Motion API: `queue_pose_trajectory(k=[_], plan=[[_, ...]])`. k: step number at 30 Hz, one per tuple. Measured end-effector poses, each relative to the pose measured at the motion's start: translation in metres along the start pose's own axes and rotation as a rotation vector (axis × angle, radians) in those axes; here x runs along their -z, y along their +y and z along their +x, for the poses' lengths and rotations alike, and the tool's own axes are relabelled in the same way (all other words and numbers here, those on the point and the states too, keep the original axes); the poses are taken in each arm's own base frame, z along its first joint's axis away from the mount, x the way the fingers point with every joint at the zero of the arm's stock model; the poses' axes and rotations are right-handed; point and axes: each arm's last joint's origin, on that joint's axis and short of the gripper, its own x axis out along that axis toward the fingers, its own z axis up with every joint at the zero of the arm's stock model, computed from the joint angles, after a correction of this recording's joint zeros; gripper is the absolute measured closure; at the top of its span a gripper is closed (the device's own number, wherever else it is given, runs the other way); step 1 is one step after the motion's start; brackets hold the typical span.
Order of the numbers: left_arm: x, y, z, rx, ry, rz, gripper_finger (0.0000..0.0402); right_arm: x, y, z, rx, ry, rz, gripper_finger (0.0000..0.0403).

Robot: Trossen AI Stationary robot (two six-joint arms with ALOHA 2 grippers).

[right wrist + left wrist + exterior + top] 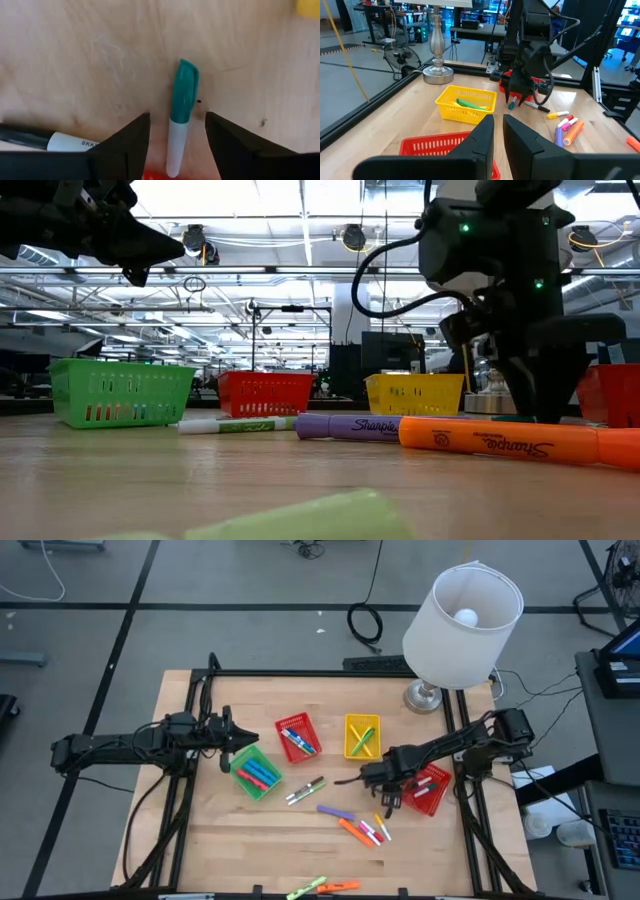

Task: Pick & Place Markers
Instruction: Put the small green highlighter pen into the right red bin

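My right gripper [177,122] is open and points down near the second red basket [432,790]. Its fingers stand on either side of a white marker with a teal cap [183,87] without touching it. A black marker [30,137] lies beside them. More markers lie loose on the table: a white and green one [305,790], a purple one [350,426], an orange one [500,445]. Others lie in the green basket [256,772], the first red basket [298,736] and the yellow basket [362,735]. My left gripper [498,122] hovers over the green basket's far left corner, open by a narrow gap and holding nothing.
A white table lamp [460,615] stands on its metal base [425,697] at the table's far right. A green and an orange marker [322,887] lie at the near edge. Bare wood lies at the near left [200,840]. A black frame borders the table.
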Motion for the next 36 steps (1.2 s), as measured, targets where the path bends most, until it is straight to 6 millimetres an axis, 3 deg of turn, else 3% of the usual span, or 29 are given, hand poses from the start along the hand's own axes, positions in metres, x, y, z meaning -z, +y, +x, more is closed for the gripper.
queue_pose_trajectory(k=[11,22,25,32,36], plan=[[0.0,0.0,0.0,0.0,0.0,0.0,0.0355,0.004,-0.001,0.012,-0.02,-0.027,-0.029,0.0256],[0.0,0.0,0.0,0.0,0.0,0.0,0.0355,0.003,0.0,0.013,-0.03,-0.044,-0.109,0.0374],[0.0,0.0,0.0,0.0,0.0,0.0,0.0355,0.003,0.0,0.013,-0.028,-0.048,-0.13,0.0381],[0.0,0.0,0.0,0.0,0.0,0.003,0.0355,-0.006,0.008,-0.002,0.02,-0.115,-0.197,0.0381],[0.0,0.0,0.0,-0.001,-0.001,0.004,0.0355,-0.016,0.016,-0.024,0.061,-0.22,-0.232,0.0381]])
